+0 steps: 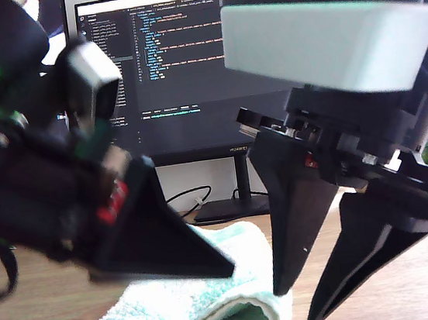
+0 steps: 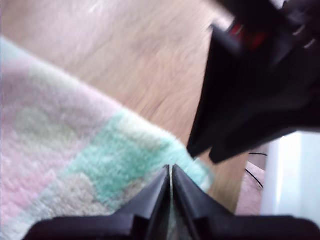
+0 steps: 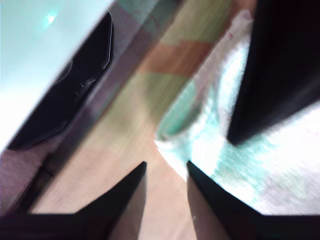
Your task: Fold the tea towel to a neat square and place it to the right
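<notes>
Tea towel [image 1: 193,307], folded over on itself into a thick, soft bundle, lies on the wooden table [image 1: 37,306] low in the exterior view, a rounded fold facing the camera. Its pile is white and pale mint; the first wrist view shows pink patches as well.

The first gripper [image 2: 171,187] has its two black fingers pressed together with only a hairline between them, and their tips lie over the mint edge of the towel; whether cloth is pinched between them cannot be told. In the exterior view it is the black wedge at the exterior view's left, its tip on top of the towel.

The second gripper [image 3: 166,172] holds its fingers a little apart with nothing between them, just bare table, its tips just beside the towel's folded edge. In the exterior view it stands at the exterior view's right.

Behind the arms a monitor [image 1: 179,63] shows lines of code.
</notes>
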